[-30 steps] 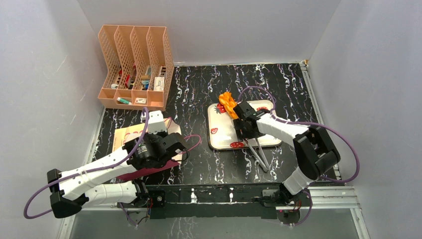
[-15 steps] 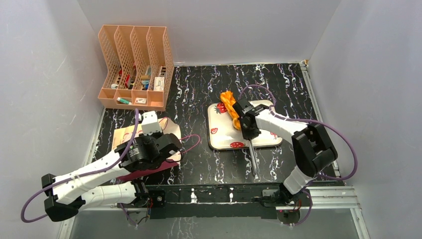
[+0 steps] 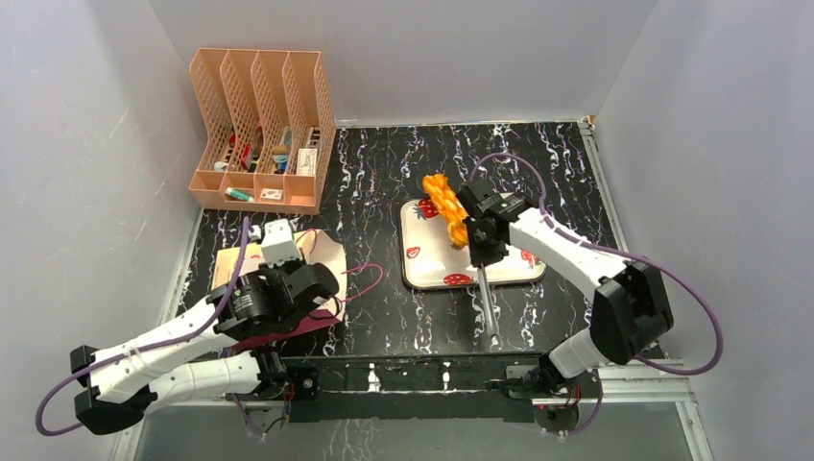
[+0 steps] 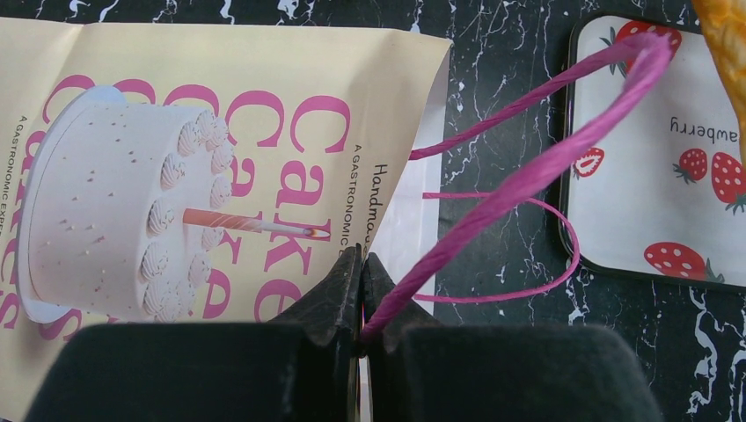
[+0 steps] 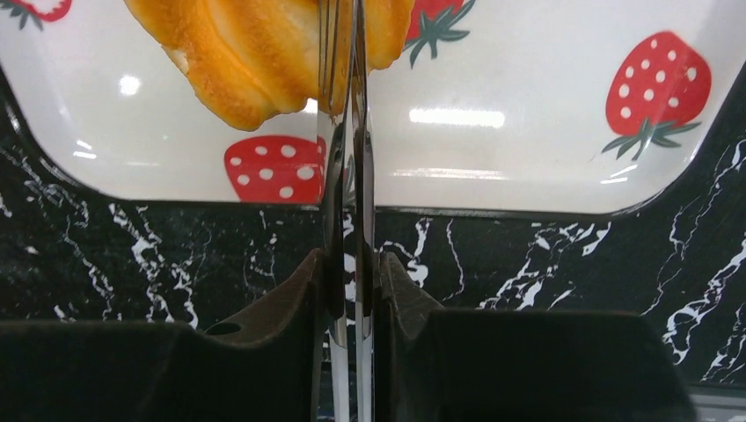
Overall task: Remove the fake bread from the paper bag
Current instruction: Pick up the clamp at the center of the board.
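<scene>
The paper bag (image 3: 245, 261) lies flat at the near left, its cake print up (image 4: 220, 132). My left gripper (image 3: 324, 285) (image 4: 362, 264) is shut on one of its purple cord handles (image 4: 528, 167), which bends in a loose loop back to the bag. My right gripper (image 3: 480, 252) (image 5: 349, 264) is shut on metal tongs (image 3: 488, 307) (image 5: 346, 176). The tong tips pinch a long braided orange loaf (image 3: 443, 204) (image 5: 255, 53) at the back left corner of a white strawberry-print tray (image 3: 422, 264) (image 5: 528, 132). No other bread shows.
A peach plastic file rack (image 3: 259, 130) with small items stands at the back left. The tray's corner (image 4: 642, 193) shows right of the bag, and the bag's second cord loop (image 4: 545, 264) lies on the black marbled table (image 3: 384, 173). Grey walls enclose three sides.
The tongs, spread a second ago, are now squeezed together in my right gripper. The right arm and loaf have risen a little. My left gripper has shifted only slightly leftwards with the cord.
</scene>
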